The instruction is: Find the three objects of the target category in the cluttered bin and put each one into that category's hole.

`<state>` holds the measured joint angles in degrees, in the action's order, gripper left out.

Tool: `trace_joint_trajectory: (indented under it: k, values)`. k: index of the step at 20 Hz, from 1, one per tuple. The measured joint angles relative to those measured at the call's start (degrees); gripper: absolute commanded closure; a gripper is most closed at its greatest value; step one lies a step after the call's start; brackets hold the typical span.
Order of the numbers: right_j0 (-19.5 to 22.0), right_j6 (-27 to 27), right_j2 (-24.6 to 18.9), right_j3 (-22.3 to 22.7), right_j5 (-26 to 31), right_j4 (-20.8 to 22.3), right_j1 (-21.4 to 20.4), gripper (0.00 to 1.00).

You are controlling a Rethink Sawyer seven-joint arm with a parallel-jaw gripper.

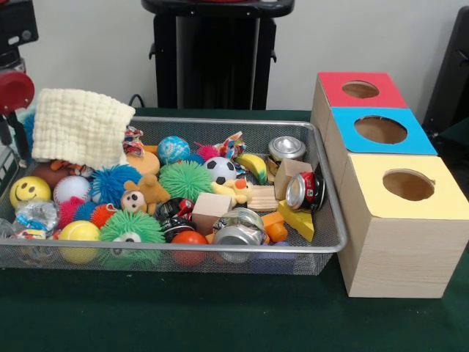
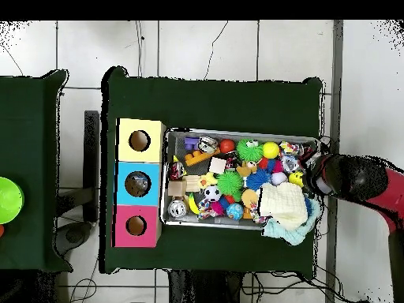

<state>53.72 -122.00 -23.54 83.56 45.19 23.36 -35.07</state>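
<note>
The wire mesh bin (image 1: 333, 246) sits on the green table, full of toys; it also shows in the overhead view (image 2: 237, 132). A crumpled clear plastic bottle (image 1: 35, 217) lies at the bin's left end in the front view, with another clear piece (image 1: 28, 238) below it. Any other bottle is hidden in the clutter. The blue-topped box's hole (image 1: 380, 130) is in the middle of the three boxes; it also shows from overhead (image 2: 137, 184). My gripper (image 2: 316, 177) hangs at the bin's right end in the overhead view, by the bottles. Its opening cannot be made out.
Red-topped (image 1: 360, 89) and yellow-topped (image 1: 407, 185) boxes flank the blue one. Metal cans (image 1: 306, 191), spiky balls (image 1: 185, 180), wooden blocks (image 1: 211, 205) and a cream cloth (image 1: 80, 126) fill the bin. The pedestal (image 1: 216, 59) stands behind. A green bowl (image 2: 6, 201) sits on a side table.
</note>
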Motion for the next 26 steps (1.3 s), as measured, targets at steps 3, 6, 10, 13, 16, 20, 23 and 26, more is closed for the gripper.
trace_joint_trajectory:
  k: [3, 6, 10, 13, 16, 20, 23, 26]
  values:
    - [0.14, 0.00, 0.10, -0.14, 0.00, 0.41, 0.13, 0.00]
    - [-0.32, 0.00, 0.36, -0.15, 0.00, 1.02, 0.64, 0.00]
    - [-2.23, 0.00, 1.32, -0.21, -0.47, 2.00, 1.54, 0.00]
    - [-3.59, 0.00, 2.05, -0.27, -1.35, 2.11, 2.51, 0.00]
    - [-4.80, 0.00, 2.79, -0.37, -2.55, 2.11, 3.96, 0.00]
    - [-5.55, 0.00, 3.64, -0.71, -3.38, 2.09, 5.51, 0.00]
    - [-5.85, 0.00, 4.61, -1.81, -3.40, 2.08, 7.48, 0.00]
    - [-5.83, 0.00, 5.61, -3.43, -3.40, 2.03, 9.27, 0.00]
